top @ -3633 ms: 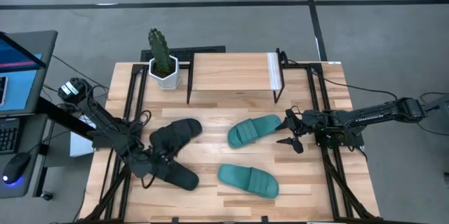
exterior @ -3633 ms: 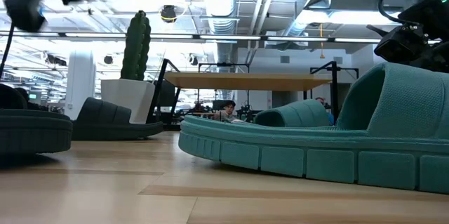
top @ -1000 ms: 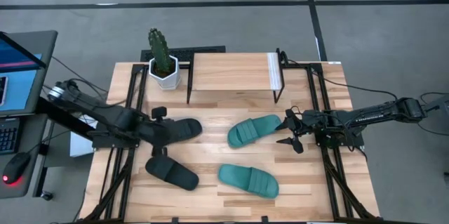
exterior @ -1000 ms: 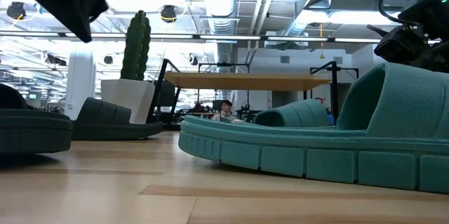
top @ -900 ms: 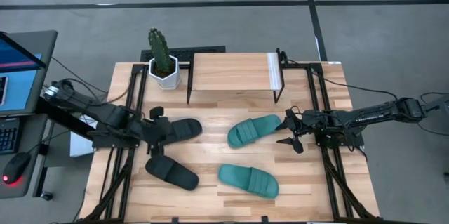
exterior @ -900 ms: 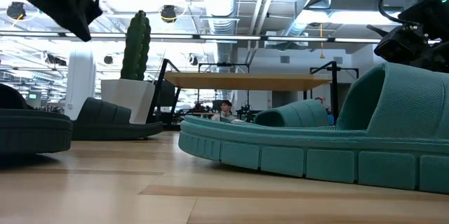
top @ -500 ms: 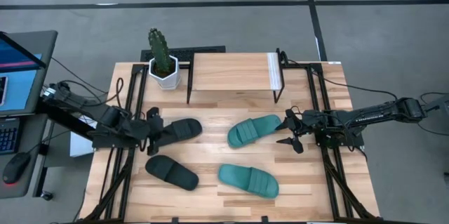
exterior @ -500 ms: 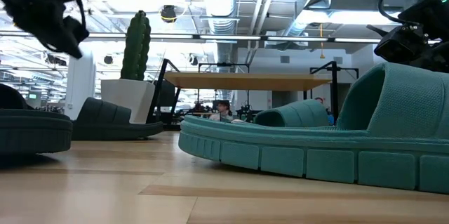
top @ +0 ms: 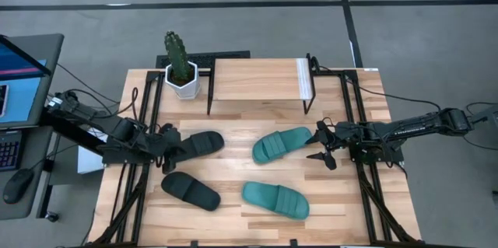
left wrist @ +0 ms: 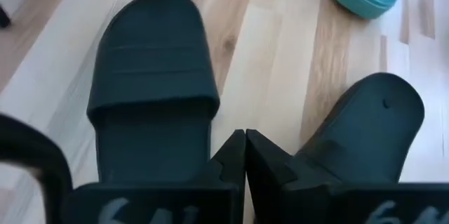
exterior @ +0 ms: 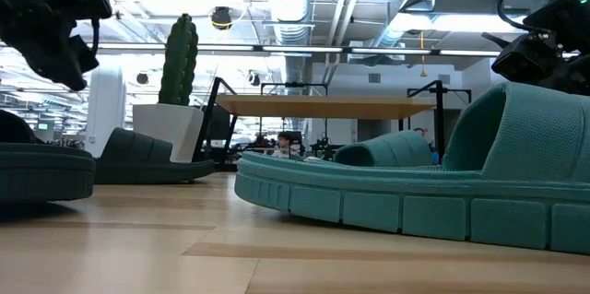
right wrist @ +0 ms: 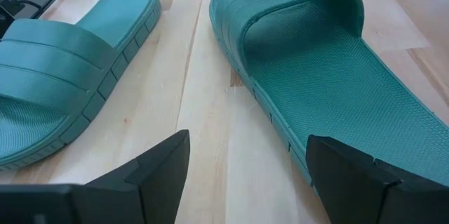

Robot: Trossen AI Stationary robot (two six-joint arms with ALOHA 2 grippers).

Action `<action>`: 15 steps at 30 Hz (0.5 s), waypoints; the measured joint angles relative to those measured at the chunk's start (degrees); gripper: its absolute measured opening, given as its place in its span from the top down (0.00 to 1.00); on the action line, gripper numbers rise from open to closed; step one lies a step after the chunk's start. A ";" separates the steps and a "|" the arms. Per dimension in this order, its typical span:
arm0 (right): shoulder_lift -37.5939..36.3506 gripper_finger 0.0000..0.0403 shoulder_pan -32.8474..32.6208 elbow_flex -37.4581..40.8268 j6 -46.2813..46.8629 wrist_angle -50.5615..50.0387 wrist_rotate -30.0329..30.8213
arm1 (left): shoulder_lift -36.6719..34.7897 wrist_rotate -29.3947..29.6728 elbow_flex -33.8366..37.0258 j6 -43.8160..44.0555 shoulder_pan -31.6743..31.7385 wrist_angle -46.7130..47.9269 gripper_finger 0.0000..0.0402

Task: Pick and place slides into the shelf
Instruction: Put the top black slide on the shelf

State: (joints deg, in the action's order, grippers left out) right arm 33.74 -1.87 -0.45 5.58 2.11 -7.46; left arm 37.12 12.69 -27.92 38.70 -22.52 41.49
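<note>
Two black slides lie flat on the table's left half, one (top: pixel 199 143) farther and one (top: pixel 191 191) nearer. My left gripper (top: pixel 174 149) is shut and hovers at their left, its fingertips (left wrist: pixel 244 141) pointing between the two (left wrist: pixel 151 90) (left wrist: pixel 365 129). Two teal slides rest on their soles, one (top: pixel 282 144) mid-table and one (top: pixel 275 200) nearer. My right gripper (top: pixel 321 145) is open beside the farther teal slide (right wrist: pixel 323 69), its fingers (right wrist: pixel 161 164) apart and clear of it. The wooden-topped shelf (top: pixel 259 81) stands at the far edge.
A cactus in a white pot (top: pixel 180 69) stands left of the shelf. Black frame rails (top: pixel 148 116) (top: pixel 359 116) run along both table sides. A laptop (top: pixel 19 85) sits off the table's left. Bare planks (top: pixel 233 166) show between the slides.
My left gripper has drawn back toward the table's left edge, away from the nearer black slide. The slides and my right arm have stayed where they were.
</note>
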 joint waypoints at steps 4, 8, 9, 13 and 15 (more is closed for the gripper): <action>-0.01 0.33 0.01 0.02 0.00 0.00 0.02 | 0.03 0.53 0.00 2.12 0.00 0.16 0.98; -0.02 0.33 0.02 0.02 0.00 0.00 0.02 | 0.46 3.14 -0.02 1.61 0.00 0.30 0.92; -0.01 0.33 0.00 0.01 0.00 0.00 0.00 | 0.46 4.04 -0.02 1.15 0.00 0.20 0.90; -0.01 0.33 0.01 0.01 0.00 0.00 0.01 | 0.47 6.56 1.17 0.20 0.02 0.27 0.82; 0.00 0.33 0.01 0.01 0.00 0.00 0.02 | 0.46 8.08 2.13 0.20 0.02 0.27 0.79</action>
State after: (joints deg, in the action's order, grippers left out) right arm 33.74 -1.86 -0.44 5.58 2.11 -7.45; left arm 37.58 20.77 -25.79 38.89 -22.50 41.76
